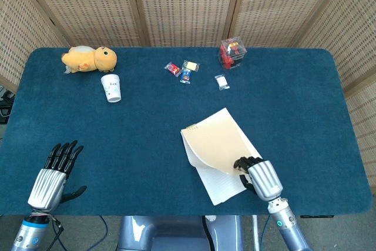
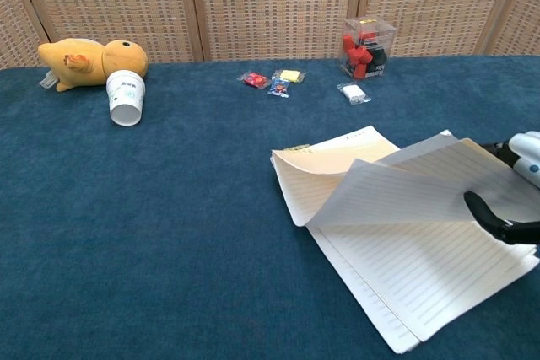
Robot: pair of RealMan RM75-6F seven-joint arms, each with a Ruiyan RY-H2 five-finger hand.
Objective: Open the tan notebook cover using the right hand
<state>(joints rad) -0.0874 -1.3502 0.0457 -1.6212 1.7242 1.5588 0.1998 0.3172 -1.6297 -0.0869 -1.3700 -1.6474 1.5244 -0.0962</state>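
Observation:
The tan notebook (image 1: 218,145) (image 2: 396,233) lies near the table's front right, turned at an angle. Its tan cover and some lined pages are lifted and curled over the block of lined paper (image 2: 422,280). My right hand (image 1: 261,179) (image 2: 515,208) grips the raised sheets at their near right edge, fingers curled around them. In the chest view that hand sits at the right frame edge, partly cut off. My left hand (image 1: 54,171) hovers open at the table's front left, fingers spread, holding nothing; the chest view does not show it.
A yellow plush toy (image 1: 89,59) and a tipped white paper cup (image 1: 111,87) lie at the back left. Small wrapped candies (image 1: 181,70), a white packet (image 1: 221,82) and a clear box of red pieces (image 1: 232,52) sit at the back centre. The blue table (image 1: 129,139) ends close to the notebook.

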